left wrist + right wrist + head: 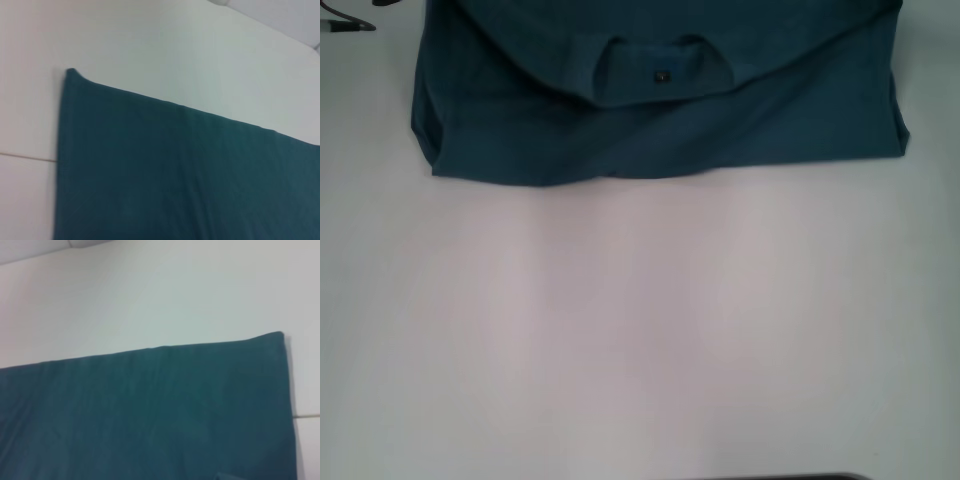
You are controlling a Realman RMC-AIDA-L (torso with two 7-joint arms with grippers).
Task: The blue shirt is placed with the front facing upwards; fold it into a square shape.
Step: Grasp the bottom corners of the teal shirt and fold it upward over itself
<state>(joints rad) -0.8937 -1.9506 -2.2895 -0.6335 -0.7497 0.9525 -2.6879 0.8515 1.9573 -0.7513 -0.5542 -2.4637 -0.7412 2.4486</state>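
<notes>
The blue shirt (660, 110) lies folded at the far side of the white table (640, 330), its ribbed collar (665, 72) and small black neck label facing me. It forms a wide flat block with a straight near edge. One corner of the shirt (175, 175) fills the left wrist view, and another corner of it (150, 415) fills the right wrist view. Neither gripper shows in any view.
A dark cable end (345, 25) lies at the table's far left corner. A seam line (25, 157) crosses the table surface beside the shirt. A dark edge (790, 477) shows at the near side.
</notes>
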